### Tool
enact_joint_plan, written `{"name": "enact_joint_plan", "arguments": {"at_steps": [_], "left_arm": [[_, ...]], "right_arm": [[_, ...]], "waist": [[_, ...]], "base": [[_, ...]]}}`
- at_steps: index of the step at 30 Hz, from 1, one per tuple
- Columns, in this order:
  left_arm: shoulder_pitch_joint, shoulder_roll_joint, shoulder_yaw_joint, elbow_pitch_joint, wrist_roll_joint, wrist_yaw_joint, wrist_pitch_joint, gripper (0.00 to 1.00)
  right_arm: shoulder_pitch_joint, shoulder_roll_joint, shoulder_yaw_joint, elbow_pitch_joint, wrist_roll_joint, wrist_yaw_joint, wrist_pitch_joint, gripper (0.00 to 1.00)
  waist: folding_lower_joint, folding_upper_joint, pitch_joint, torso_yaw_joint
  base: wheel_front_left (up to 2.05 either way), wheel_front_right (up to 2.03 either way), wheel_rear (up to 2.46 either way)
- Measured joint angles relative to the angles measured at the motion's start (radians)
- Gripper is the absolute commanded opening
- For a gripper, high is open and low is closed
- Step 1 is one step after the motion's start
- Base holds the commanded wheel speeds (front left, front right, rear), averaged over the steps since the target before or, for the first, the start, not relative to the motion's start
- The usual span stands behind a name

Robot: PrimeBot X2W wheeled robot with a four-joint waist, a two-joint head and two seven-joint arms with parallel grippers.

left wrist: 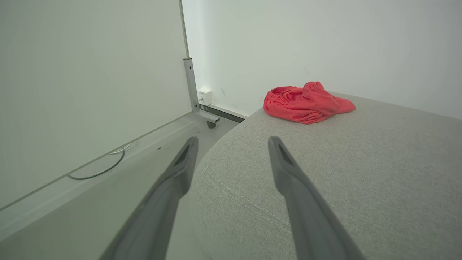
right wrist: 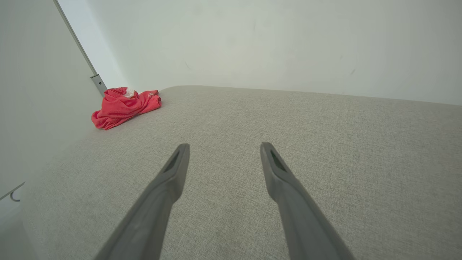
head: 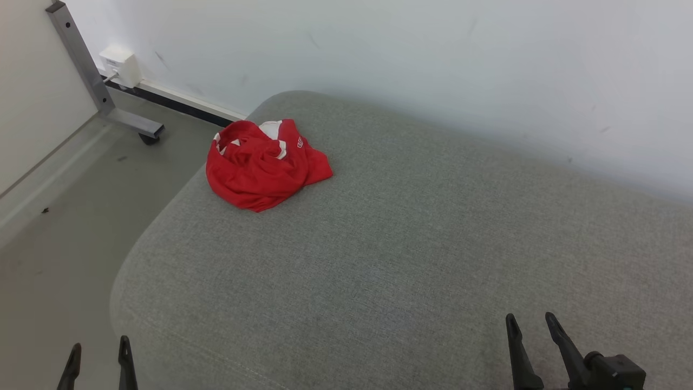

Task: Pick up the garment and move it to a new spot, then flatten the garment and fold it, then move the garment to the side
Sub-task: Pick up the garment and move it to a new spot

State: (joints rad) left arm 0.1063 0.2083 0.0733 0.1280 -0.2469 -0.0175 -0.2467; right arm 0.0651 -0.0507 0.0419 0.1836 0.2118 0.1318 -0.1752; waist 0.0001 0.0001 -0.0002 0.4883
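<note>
At the far left corner of a grey cushion point(head: 406, 244), in the head view, a crumpled red garment point(head: 265, 165) with white trim lies in a heap close to the wall; the left gripper point(head: 100, 346) shows at the bottom edge over the floor by the cushion's near corner, the right gripper point(head: 530, 319) at the lower right above the cushion, both with fingers parted, both empty, both well apart from the cloth; a grey metal leg on a castor point(head: 103, 92) stands on the floor beyond. Along the left wrist view, the left gripper point(left wrist: 234, 141) spreads wide with nothing between its fingers; the garment point(left wrist: 306, 103) lies ahead, right of their line. Along the right wrist view, the right gripper point(right wrist: 224, 146) is likewise wide open and holds nothing; the garment point(right wrist: 122, 106) sits far off at the upper left. By the look of things the opening step, picking the garment up, is not yet begun; the next move appears to call for a long reach forward, most likely by the nearer left arm, then a descent onto a raised fold and a firm pinch before any lift.
</note>
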Motion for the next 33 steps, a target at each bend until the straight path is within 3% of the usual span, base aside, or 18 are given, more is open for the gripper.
{"name": "enact_joint_plan", "arguments": {"at_steps": [7, 14, 33], "left_arm": [[-0.056, 0.003, 0.024, 0.008, -0.023, 0.009, -0.007, 1.00], [-0.241, 0.049, 0.055, 0.023, -0.063, -0.009, -0.008, 1.00], [-0.723, 0.258, 0.096, 0.177, -0.114, -0.044, 0.103, 1.00]], "right_arm": [[-0.020, 0.000, -0.003, -0.008, -0.012, 0.000, 0.008, 1.00], [-0.067, -0.009, -0.018, -0.033, -0.031, 0.000, 0.023, 1.00], [-0.197, -0.012, -0.103, -0.133, -0.076, 0.000, -0.001, 1.00]], "waist": [[0.0000, 0.0000, 0.020, -0.033], [0.0000, 0.0000, 0.069, -0.095], [0.0002, 0.0000, 0.352, -0.348]], "base": [[0.00, 0.00, 0.00], [0.00, 0.00, 0.00], [0.00, 0.00, 0.00]]}}
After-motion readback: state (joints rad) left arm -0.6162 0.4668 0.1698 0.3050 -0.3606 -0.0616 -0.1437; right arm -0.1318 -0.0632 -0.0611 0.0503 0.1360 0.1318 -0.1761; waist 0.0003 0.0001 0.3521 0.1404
